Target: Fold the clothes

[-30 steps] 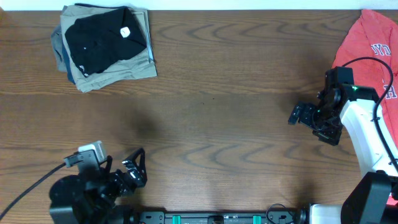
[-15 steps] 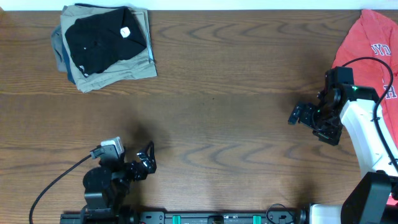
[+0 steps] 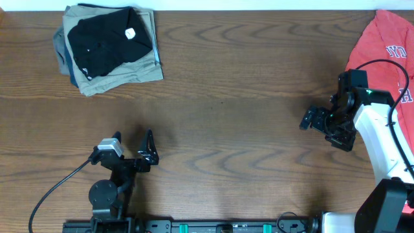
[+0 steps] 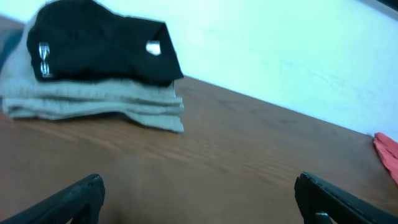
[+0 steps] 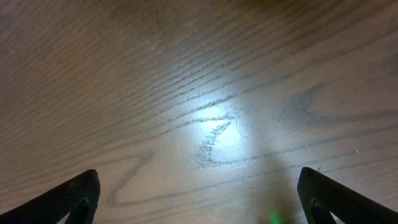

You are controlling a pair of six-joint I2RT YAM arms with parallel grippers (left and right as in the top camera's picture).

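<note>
Left pincer (image 3: 133, 144) and right pincer (image 3: 321, 126) are gaping apart; red tee (image 3: 378, 45) lettering (image 3: 396, 55), far right of black garment (image 3: 103, 42), is showing illegibly.

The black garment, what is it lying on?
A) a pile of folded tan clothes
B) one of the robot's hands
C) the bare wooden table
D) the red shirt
A: the black garment sits folded on top of the pile of tan clothes in the table's far left corner.
</note>
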